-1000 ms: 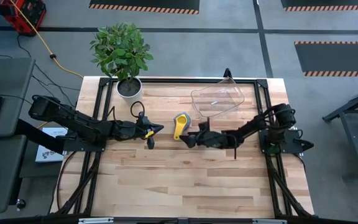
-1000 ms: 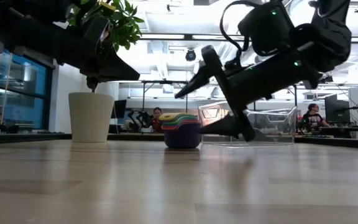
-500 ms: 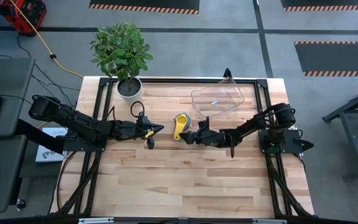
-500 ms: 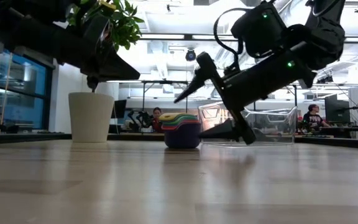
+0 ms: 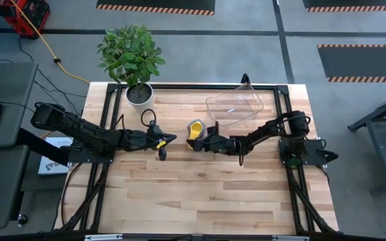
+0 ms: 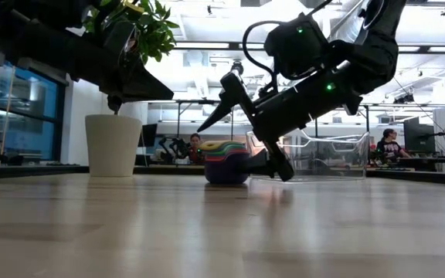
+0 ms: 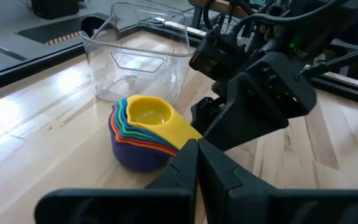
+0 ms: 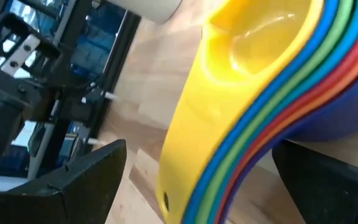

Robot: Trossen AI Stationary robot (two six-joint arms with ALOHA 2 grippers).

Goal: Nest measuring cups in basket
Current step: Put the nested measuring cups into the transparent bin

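The measuring cups (image 5: 194,128) stand nested in one stack, yellow on top and dark blue at the bottom, on the table just left of the clear basket (image 5: 235,106). Their stacked handles point toward the near edge (image 8: 229,143). My right gripper (image 5: 203,139) is open and reaches in from the right. One finger (image 8: 79,177) is on the yellow top side of the handles and the other (image 8: 328,180) on the blue underside, with gaps showing. My left gripper (image 5: 171,138) is shut and hovers left of the cups (image 7: 143,127).
A white pot with a green plant (image 5: 139,94) stands at the far left corner. The basket (image 6: 323,153) sits at the far right, behind the cups (image 6: 226,161). Bare wood stretches across the near half of the table (image 5: 200,194).
My right gripper has moved toward the table's left, staying open, from beside the cups until its fingers straddle their handles. The cups and my left arm have kept still.
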